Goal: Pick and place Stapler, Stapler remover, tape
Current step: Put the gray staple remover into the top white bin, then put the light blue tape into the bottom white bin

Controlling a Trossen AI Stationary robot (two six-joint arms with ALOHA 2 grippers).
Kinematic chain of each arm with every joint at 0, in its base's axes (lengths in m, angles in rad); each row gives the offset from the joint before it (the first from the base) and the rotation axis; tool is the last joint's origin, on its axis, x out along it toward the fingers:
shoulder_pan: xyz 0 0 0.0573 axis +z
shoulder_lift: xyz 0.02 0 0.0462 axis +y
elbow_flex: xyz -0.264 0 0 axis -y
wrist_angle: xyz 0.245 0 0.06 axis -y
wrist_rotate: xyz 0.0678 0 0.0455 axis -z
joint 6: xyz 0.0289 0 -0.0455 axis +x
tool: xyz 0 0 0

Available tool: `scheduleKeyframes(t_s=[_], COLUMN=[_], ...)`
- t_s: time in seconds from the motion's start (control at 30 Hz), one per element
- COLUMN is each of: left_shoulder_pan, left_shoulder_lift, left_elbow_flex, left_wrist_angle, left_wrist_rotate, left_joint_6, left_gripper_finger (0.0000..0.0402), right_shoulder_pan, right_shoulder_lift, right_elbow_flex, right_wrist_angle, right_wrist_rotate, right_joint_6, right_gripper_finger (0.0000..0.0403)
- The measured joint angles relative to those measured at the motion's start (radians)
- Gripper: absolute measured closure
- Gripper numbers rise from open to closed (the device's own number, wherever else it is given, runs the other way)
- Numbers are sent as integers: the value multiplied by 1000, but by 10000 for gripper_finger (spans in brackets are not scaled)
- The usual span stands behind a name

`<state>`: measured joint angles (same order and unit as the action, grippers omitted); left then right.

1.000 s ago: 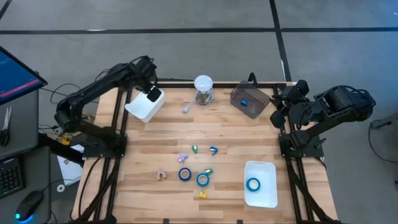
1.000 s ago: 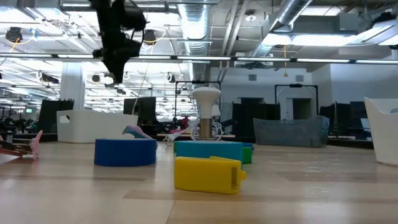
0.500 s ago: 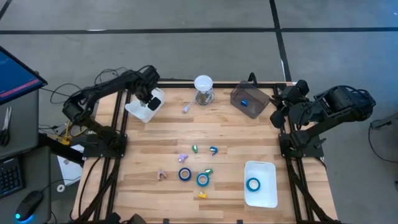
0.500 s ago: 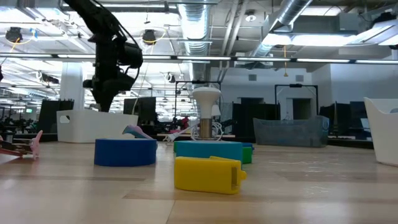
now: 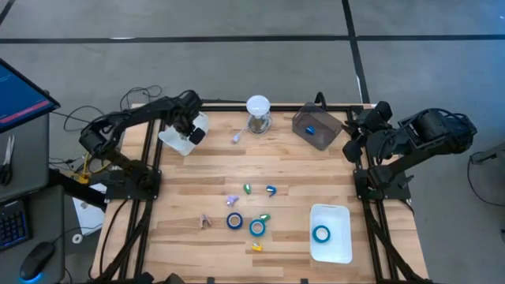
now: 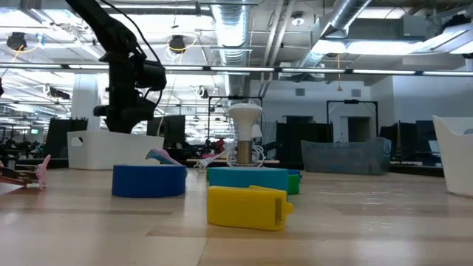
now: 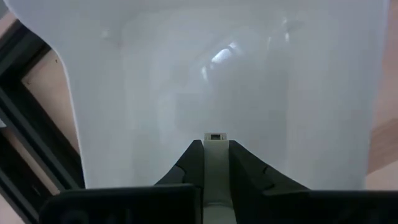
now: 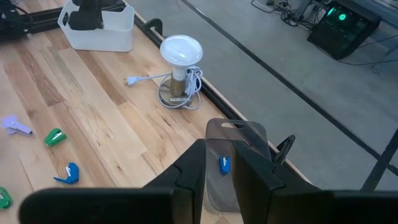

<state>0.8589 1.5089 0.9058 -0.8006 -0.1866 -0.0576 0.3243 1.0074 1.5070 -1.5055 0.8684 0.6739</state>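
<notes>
Left gripper point(image 5: 192, 134), high view: it sits over the white tray point(image 5: 175, 140), pointing down into it. Two tape rolls point(image 5: 235, 221) point(image 5: 257, 228) lie well apart from it, toward the near edge and the table's middle (nearer this arm than the other). The third roll point(image 5: 321, 233) is in the right-hand tray point(image 5: 341, 237). The right gripper point(image 5: 353, 143) waits at the far right edge.

Low view: you see the left gripper point(image 6: 122, 127) dipping behind the tray's rim point(image 6: 111, 151). The blue roll point(image 6: 149, 181) lies flat, nearer the camera.

Left wrist view: jaws pressed on a pale slim piece point(image 7: 215, 155), its long axis running along the fingers. The tray floor point(image 7: 249, 81) is straight ahead, so your release should drop it inside (judgement).

Right wrist view: jaws slightly apart, holding nothing, and aimed at the grey bin point(image 8: 239, 134).
</notes>
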Motion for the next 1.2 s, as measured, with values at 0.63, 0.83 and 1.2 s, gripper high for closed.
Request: scheduleKeyframes(t_s=[0.63,0.83,1.2], left_shoulder_pan=[0,-21,-221], left_shoulder_lift=[-46,-188,-437], left_elbow_flex=[21,63,123], left_wrist_angle=[18,18,17], left_wrist_rotate=[-20,31,87], left_joint_6=[-26,-26,-136], left_gripper_finger=[256,277,334], right_shoulder_pan=[0,0,0], right_shoulder_lift=[0,0,0], right_elbow_flex=[0,0,0], right_wrist_angle=[0,0,0], right_wrist_rotate=[-5,-4,-3], right_joint_6=[-17,-29,-29], right_gripper_finger=[337,337,337])
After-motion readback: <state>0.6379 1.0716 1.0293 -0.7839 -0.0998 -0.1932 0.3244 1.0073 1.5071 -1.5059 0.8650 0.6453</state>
